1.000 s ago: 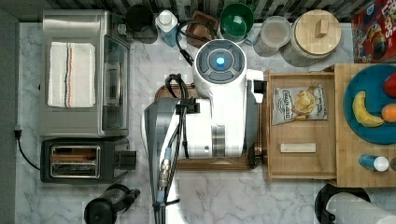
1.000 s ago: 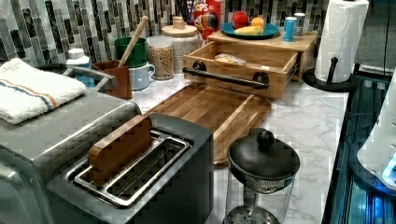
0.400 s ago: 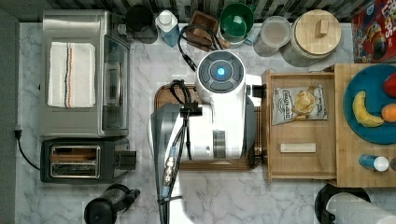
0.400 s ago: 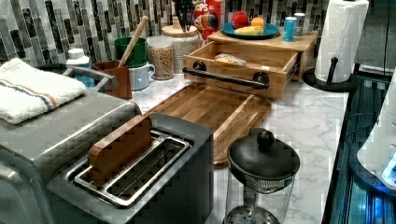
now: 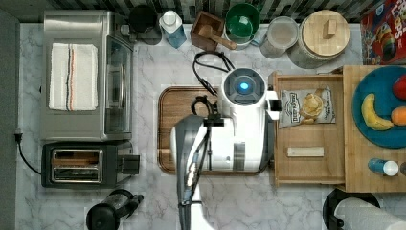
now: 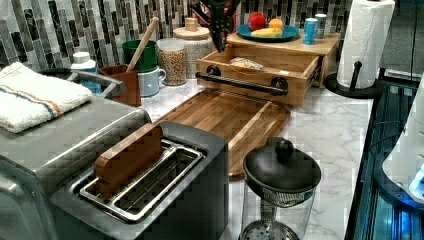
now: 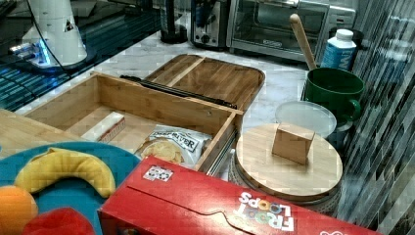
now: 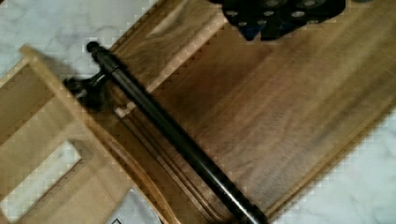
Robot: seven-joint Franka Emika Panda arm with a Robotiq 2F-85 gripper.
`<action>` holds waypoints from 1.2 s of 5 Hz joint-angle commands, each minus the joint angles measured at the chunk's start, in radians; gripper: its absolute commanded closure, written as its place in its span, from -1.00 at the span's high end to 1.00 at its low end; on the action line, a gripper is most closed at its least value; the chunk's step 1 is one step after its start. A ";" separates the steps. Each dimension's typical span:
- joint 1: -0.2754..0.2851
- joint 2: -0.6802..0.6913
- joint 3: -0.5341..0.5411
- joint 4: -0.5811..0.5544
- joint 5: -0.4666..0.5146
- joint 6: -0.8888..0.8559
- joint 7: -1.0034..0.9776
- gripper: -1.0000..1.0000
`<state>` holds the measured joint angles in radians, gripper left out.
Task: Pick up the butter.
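Observation:
The butter is a slim pale stick lying in the open wooden drawer, towards the top view's lower side. It also shows in the right view and in the wrist view. The silvery chip bag lies in the same drawer, apart from the butter. My arm spans the cutting board beside the drawer. In the left view my gripper hangs dark above the drawer's front corner, over the black handle bar, touching nothing.
A blue plate with a banana and other fruit sits on the drawer unit. Jars, a green mug and a utensil holder line the back wall. A toaster oven, toaster, French press and paper towel roll stand around.
My arm has moved towards the drawer, to the top view's right. The gripper has come lower in the left view, now above the drawer's front corner. The butter and bag have not moved.

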<state>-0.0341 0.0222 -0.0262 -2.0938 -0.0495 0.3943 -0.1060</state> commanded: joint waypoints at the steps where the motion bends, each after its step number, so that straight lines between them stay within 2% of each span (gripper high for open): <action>1: -0.107 -0.054 -0.119 0.050 -0.014 0.038 -0.179 -1.00; 2: -0.143 -0.046 -0.143 0.051 -0.012 0.064 -0.214 -1.00; 4: -0.234 0.012 -0.159 0.066 -0.014 0.110 -0.125 -1.00; 6: -0.291 0.092 -0.185 0.107 -0.004 0.110 -0.031 1.00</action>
<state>-0.3281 0.0824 -0.1899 -2.0781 -0.0564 0.5312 -0.1981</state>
